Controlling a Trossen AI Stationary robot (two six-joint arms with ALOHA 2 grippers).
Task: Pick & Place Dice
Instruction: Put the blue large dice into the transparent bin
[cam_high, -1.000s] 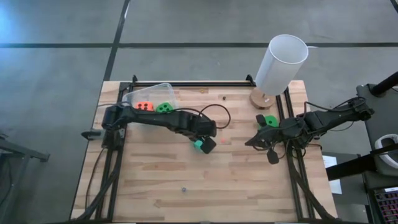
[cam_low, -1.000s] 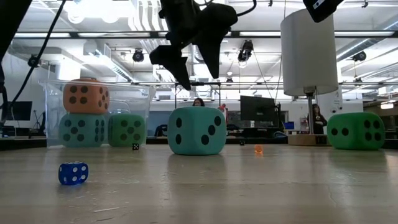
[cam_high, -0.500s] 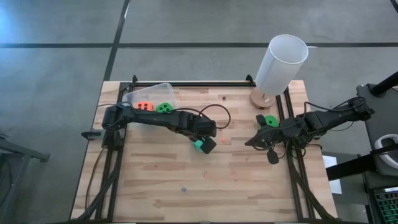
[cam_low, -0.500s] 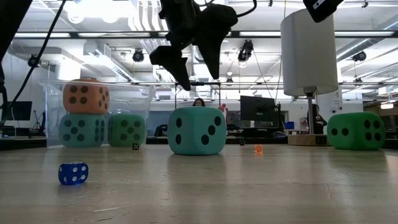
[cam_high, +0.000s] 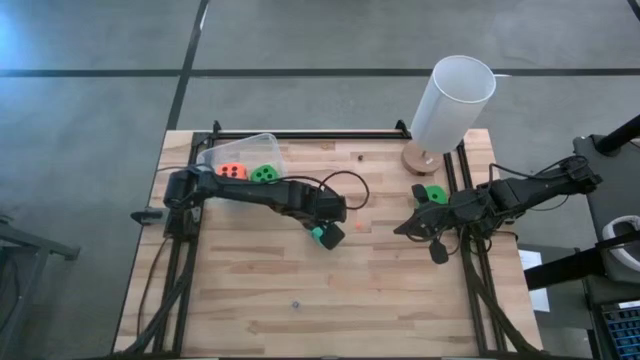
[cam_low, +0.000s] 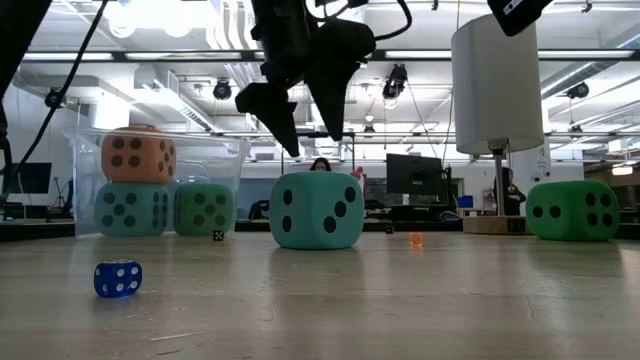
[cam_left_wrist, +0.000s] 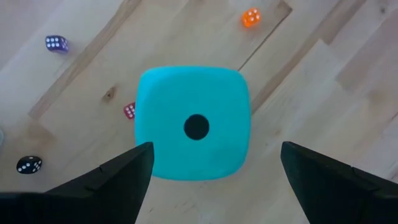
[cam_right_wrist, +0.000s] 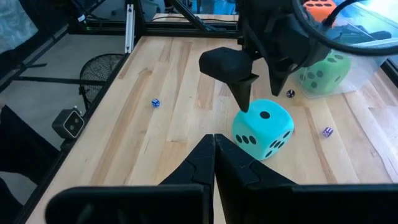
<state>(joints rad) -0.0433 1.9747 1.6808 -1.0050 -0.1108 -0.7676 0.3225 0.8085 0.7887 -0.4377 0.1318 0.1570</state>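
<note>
Teal die (cam_low: 317, 210) at frame centre on the bench (cam_low: 400, 300), left gripper (cam_low: 300, 120) poised directly above with fingers spread; best lowered straight, straddling opposite faces before closing; right gripper (cam_high: 405, 229) pinched together, idle at frame right.

You can see a teal die (cam_low: 317, 210) sitting flat in the middle of the table, one dot facing up. An orange die (cam_low: 138, 154) sits on another teal one (cam_low: 131, 209), beside a green one (cam_low: 205, 209), probably all inside a tub. One more green die (cam_low: 572, 210) sits far off.
</note>
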